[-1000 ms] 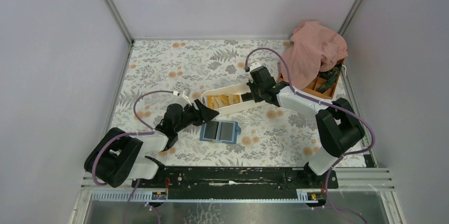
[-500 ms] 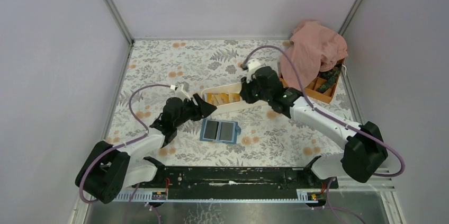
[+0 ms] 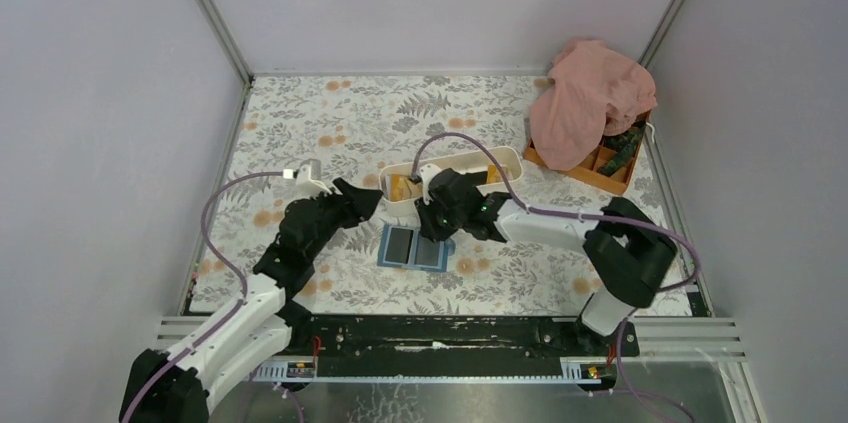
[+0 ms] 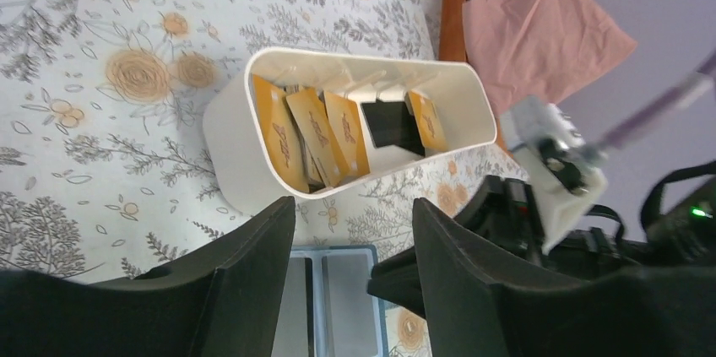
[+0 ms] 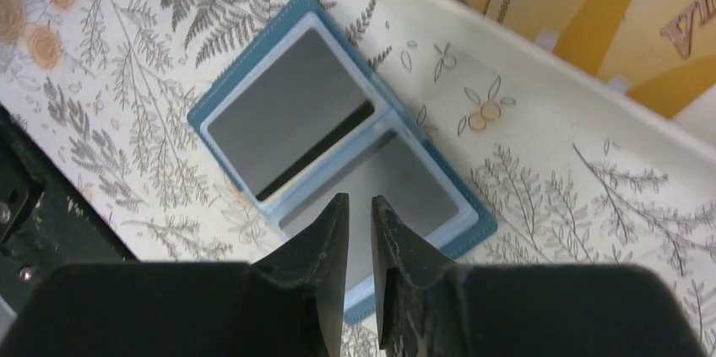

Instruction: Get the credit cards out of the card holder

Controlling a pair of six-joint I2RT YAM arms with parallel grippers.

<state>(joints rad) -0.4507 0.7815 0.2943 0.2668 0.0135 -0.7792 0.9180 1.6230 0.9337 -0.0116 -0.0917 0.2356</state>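
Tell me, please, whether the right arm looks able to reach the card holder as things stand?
Probably yes: the right hand hangs directly over the open card holder, fingers nearly closed, nothing between them.

Four orange-yellow credit cards (image 4: 314, 136), one black card (image 4: 390, 126), one card holder (image 3: 415, 246), one white tray (image 4: 230, 133).

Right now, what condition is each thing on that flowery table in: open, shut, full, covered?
card holder: open flat, grey pockets up
credit cards: standing in the white tray
white tray: upright, holding cards
orange box: partly covered by the pink cloth
pink cloth: crumpled
left gripper: open
right gripper: nearly shut, over the holder
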